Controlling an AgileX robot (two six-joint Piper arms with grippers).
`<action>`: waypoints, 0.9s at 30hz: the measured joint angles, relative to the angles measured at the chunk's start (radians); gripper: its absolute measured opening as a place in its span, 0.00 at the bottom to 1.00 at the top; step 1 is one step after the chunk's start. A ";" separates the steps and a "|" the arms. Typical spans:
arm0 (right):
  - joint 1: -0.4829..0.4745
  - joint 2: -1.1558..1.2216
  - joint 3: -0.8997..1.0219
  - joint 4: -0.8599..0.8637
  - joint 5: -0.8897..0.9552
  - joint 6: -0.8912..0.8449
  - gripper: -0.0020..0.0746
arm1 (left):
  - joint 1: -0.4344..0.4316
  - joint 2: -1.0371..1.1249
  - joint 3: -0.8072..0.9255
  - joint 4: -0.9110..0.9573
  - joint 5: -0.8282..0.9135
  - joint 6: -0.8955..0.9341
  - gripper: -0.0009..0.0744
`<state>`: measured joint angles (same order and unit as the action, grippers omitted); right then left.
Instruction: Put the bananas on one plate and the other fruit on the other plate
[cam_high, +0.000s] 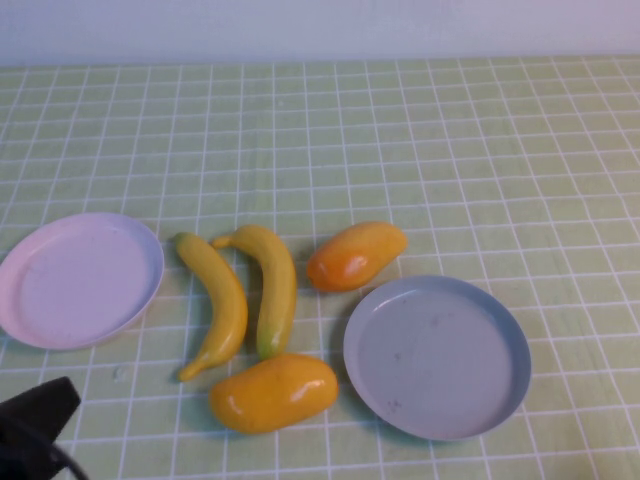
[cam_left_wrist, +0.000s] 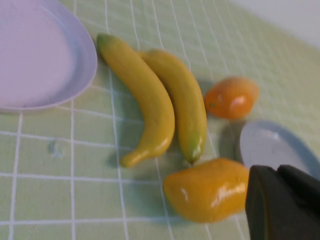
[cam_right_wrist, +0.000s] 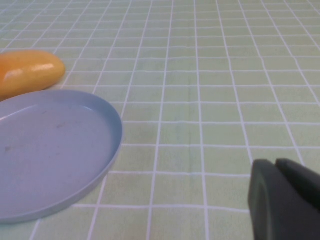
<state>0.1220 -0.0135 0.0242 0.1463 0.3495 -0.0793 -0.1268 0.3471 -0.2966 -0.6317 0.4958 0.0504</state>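
I counted two bananas (cam_high: 240, 298), two mangoes (cam_high: 314, 324), two plates (cam_high: 437, 357), both bare. My left gripper (cam_high: 35, 435) sat near-left, my right gripper (cam_right_wrist: 285, 200) near-right; fingers: couldn't tell.

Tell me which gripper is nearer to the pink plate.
Left. The left gripper sits at the table's near left corner, just below the pink plate in the high view. The right gripper is out of the high view, beside the grey-blue plate.
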 joint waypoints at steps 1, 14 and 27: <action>0.000 0.000 0.000 0.000 0.000 0.000 0.00 | 0.000 0.059 -0.035 0.000 0.043 0.051 0.01; 0.000 0.000 0.000 0.000 0.000 0.000 0.00 | -0.051 0.713 -0.509 0.057 0.429 0.599 0.01; 0.000 0.000 0.000 0.000 0.000 0.000 0.00 | -0.534 0.954 -0.692 0.409 0.457 0.510 0.01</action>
<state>0.1220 -0.0135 0.0242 0.1463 0.3495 -0.0793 -0.6607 1.3012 -0.9889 -0.2228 0.9529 0.5600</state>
